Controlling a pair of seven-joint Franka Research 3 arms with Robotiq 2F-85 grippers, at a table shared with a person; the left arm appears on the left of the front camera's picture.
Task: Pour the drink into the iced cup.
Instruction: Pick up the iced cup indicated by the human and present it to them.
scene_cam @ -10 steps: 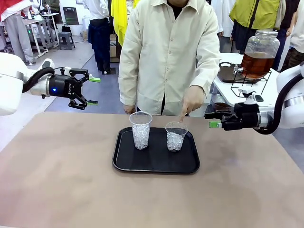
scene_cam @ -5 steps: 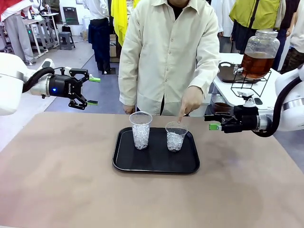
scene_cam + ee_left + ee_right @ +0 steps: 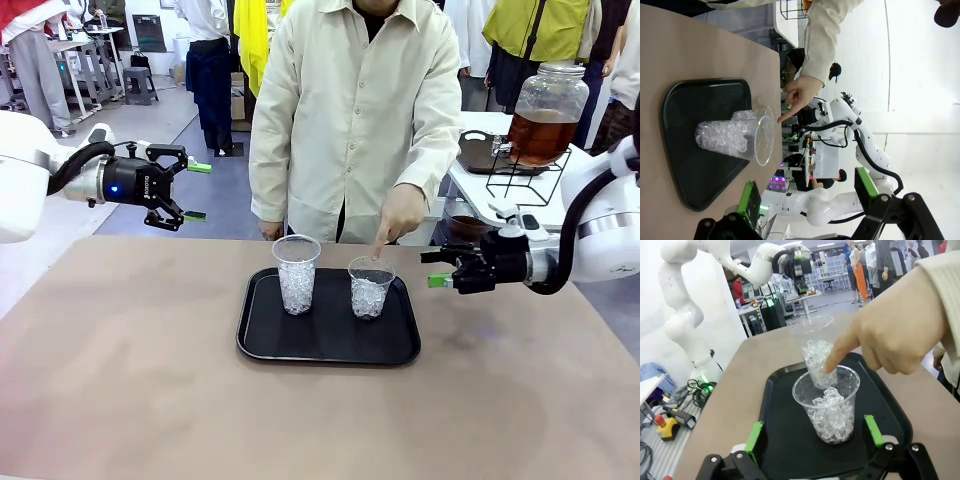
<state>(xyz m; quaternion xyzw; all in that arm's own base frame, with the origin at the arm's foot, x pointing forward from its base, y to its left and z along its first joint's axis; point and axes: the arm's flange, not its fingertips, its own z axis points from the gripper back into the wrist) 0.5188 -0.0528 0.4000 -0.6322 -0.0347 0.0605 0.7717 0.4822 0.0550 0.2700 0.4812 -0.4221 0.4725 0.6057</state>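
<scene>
Tan table (image 3: 120,400) is seen nearest, with a black tray (image 3: 300,345) set at its middle. Two clear plastic cups are stood upright on the tray, both loaded with ice, neither with any drink in it: a taller cup (image 3: 297,275) on the robot's left, a shorter cup (image 3: 370,288) on its right, close together but apart.

The shorter cup's rim is pointed at by the person's hand (image 3: 403,212), index fingertip just above the rim; it is taken as the iced cup to be filled.

Right gripper (image 3: 435,268) is held just off the tray's right edge, jaws spread wide, nothing between them. In the right wrist view the shorter cup is seen dead ahead of its fingers, long axis vertical.

Left gripper (image 3: 197,191) is hung high at the table's far left, jaws also wide and empty, well apart from both cups.

Farthest back, the drink (image 3: 540,138), amber, is kept in a big round glass jar (image 3: 548,95) on a wire stand (image 3: 525,180) on a white side table, behind and to the right of the right gripper.

Right arm is judged far nearer to jar and cup alike. Pouring is judged not yet begun.
</scene>
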